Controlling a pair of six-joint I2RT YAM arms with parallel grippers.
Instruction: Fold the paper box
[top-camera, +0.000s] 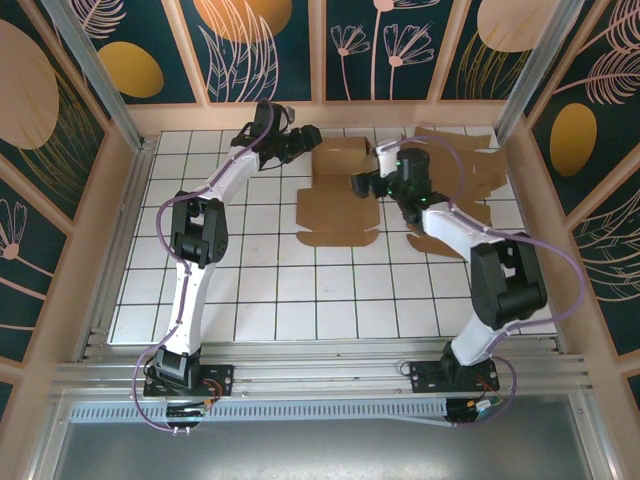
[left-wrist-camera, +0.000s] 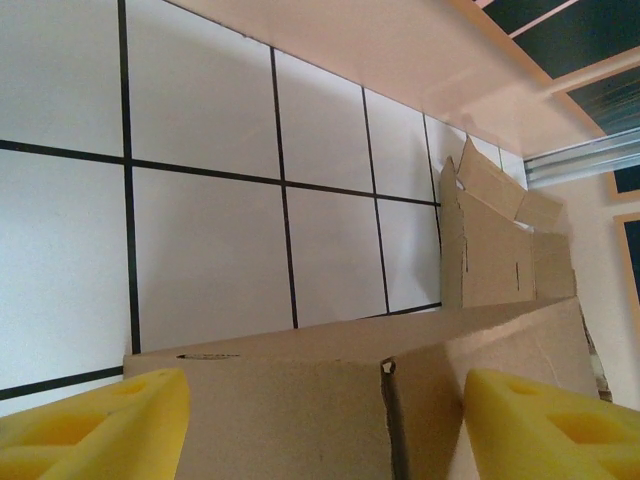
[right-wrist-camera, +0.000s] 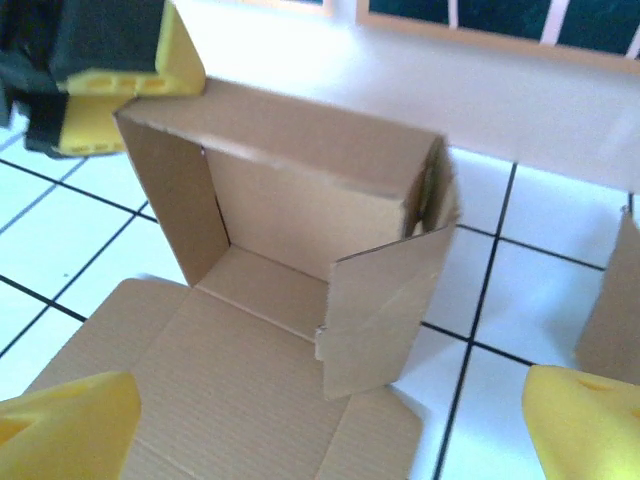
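Observation:
The brown paper box lies half folded at the back middle of the tiled table. Its back wall and left side wall stand upright, its right side flap leans upright, and the front panels lie flat. My left gripper is open at the box's back left corner, its yellow fingers spread across the outer face of the wall. My right gripper is open just right of the box, with nothing between its fingers.
More flat and partly folded cardboard lies at the back right, under and beyond my right arm; one raised piece shows past the box. The wooden back rim runs close behind the box. White tiles stretch toward the front.

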